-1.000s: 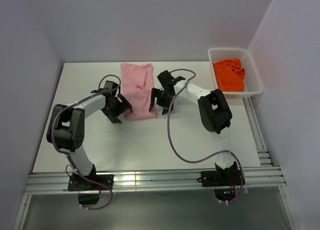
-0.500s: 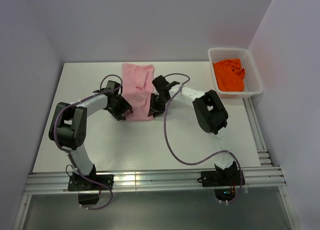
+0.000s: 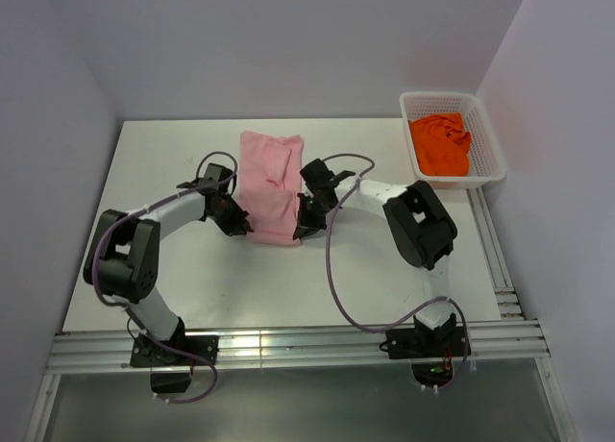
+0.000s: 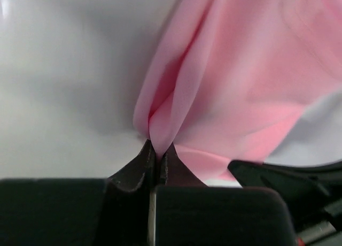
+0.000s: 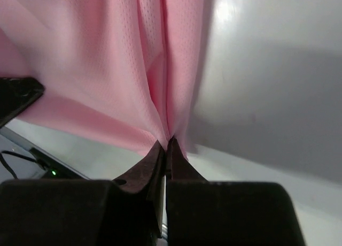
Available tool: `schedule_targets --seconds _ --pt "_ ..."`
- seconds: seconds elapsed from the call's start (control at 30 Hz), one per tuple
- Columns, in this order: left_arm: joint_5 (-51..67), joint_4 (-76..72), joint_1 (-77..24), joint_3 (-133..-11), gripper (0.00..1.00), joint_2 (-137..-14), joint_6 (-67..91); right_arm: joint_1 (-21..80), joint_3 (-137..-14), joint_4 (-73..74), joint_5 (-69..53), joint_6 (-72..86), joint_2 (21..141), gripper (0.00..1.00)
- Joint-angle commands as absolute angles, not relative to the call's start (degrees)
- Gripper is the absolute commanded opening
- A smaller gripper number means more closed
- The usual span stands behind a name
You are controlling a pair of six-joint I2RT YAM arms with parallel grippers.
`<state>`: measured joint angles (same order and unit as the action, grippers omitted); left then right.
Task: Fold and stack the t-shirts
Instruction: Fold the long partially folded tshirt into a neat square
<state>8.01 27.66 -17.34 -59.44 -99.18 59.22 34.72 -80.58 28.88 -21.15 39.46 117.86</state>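
Observation:
The pale pink t-shirt (image 3: 270,184) lies folded into a long strip on the white table (image 3: 173,269), mid-back. My left gripper (image 3: 249,227) is shut on the near left corner of the pink t-shirt (image 4: 214,91), the cloth pinched between its tips. My right gripper (image 3: 298,231) is shut on the near right corner of the same t-shirt (image 5: 107,69). The left gripper (image 4: 157,150) and right gripper (image 5: 167,144) each show pink cloth bunched at the closed tips. The orange t-shirt (image 3: 440,144) lies crumpled in the white basket (image 3: 485,125) at the back right.
Both forearms lie low over the table on either side of the pink strip. The right arm's cable (image 3: 332,269) loops across the table's near middle. Walls close in the table at the back and sides, with a metal rail (image 3: 288,346) along the front.
Both grippers have closed in on the near end of the pink t-shirt and shut on its corners. The strip's near end has shifted slightly toward the front.

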Motion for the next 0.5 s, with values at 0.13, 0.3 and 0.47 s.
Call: schedule_targets --seconds 0.13,0.3,0.47 --pt "8.61 38.92 -17.14 -52.91 0.00 -79.38 56.86 34.98 -68.91 36.91 -17.49 36.30 99.07 0.00" --pt "9.05 47.36 -17.14 -53.78 0.00 -70.94 57.30 34.98 -68.38 43.85 -17.76 35.77 91.06 0.00" --pt "8.17 50.18 -17.05 -59.57 0.00 -70.75 57.57 34.72 -74.87 48.86 -17.31 35.16 90.44 0.00"
